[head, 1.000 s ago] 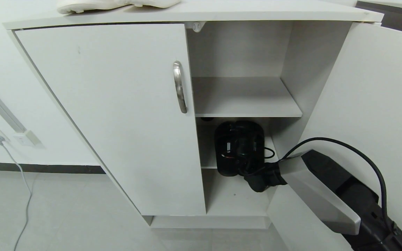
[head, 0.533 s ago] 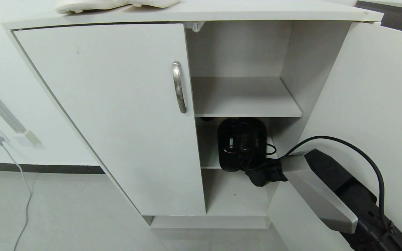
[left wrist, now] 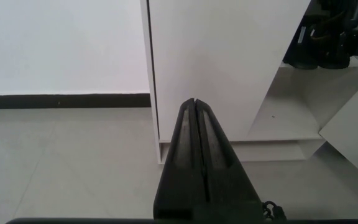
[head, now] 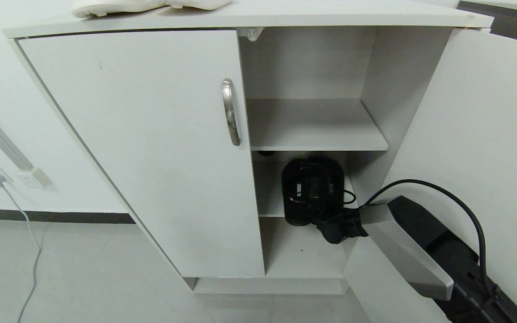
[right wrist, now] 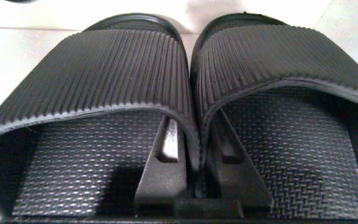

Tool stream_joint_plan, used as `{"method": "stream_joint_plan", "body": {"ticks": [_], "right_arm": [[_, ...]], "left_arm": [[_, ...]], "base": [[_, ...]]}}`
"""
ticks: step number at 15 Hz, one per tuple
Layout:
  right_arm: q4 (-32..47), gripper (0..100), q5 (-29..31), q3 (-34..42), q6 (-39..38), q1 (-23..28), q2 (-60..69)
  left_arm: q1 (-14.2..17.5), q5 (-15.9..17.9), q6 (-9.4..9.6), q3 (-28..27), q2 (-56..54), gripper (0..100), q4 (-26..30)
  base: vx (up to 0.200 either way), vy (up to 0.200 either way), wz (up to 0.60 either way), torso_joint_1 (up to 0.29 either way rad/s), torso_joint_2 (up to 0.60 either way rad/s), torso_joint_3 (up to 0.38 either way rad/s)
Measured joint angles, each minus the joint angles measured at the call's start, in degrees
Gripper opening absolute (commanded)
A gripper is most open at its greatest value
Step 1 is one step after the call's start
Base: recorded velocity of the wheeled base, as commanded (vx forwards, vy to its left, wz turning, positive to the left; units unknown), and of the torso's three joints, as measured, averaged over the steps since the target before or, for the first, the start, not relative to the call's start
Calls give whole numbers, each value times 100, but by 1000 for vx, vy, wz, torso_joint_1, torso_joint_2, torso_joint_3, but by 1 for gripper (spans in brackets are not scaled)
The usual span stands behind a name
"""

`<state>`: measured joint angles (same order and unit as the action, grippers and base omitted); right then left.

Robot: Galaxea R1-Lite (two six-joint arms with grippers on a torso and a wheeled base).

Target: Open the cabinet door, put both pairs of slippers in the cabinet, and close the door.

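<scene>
The right gripper (right wrist: 196, 134) is inside the cabinet (head: 249, 18), in the middle compartment. Its two fingers (right wrist: 166, 155) are pinched on the touching inner walls of the pair of black slippers (right wrist: 117, 74), one finger inside each slipper under its ribbed strap. The toes lie ahead of this gripper, pointing toward the pale back of the compartment. Whether the soles rest on the middle shelf (head: 268, 210) cannot be told.

Just above this gripper runs the front edge of the upper shelf (head: 312, 128), with little room between the two. Below it the bottom board (head: 299, 253) lies open. To its left stands the edge of the closed left door (head: 142, 134) with the metal handle (head: 230, 112). To its right is the cabinet's side wall, then the open right door (head: 478, 134), swung wide, beside which the arm comes in.

The left gripper (left wrist: 194, 102) has its fingers pressed together with nothing between them. It hangs low outside the cabinet, pointing at the bottom corner of the closed door, with open floor (left wrist: 61, 162) below and to its left.

The pair of white slippers (head: 142, 5) lies on the cabinet's top surface, high above both grippers, near its left front edge.
</scene>
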<state>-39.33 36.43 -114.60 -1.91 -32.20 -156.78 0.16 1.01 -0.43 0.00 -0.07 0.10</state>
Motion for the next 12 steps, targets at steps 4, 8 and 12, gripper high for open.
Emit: {"method": "stream_joint_plan", "body": {"ticks": [4, 8, 12], "right_arm": [[-57, 100, 5, -2, -9, -10, -13], [-406, 100, 6, 473, -11, -40, 129], [-866, 100, 9, 1604, -11, -149, 603]], "left_arm": [[0, -1, -4, 0, 0, 0, 0], [0, 5, -1, 0, 0, 0, 0], [2, 5, -1, 0, 0, 0, 0]], "base": [[0, 0, 0, 0, 0, 0], [0, 0, 0, 0, 0, 0], [0, 0, 0, 0, 0, 0]]}}
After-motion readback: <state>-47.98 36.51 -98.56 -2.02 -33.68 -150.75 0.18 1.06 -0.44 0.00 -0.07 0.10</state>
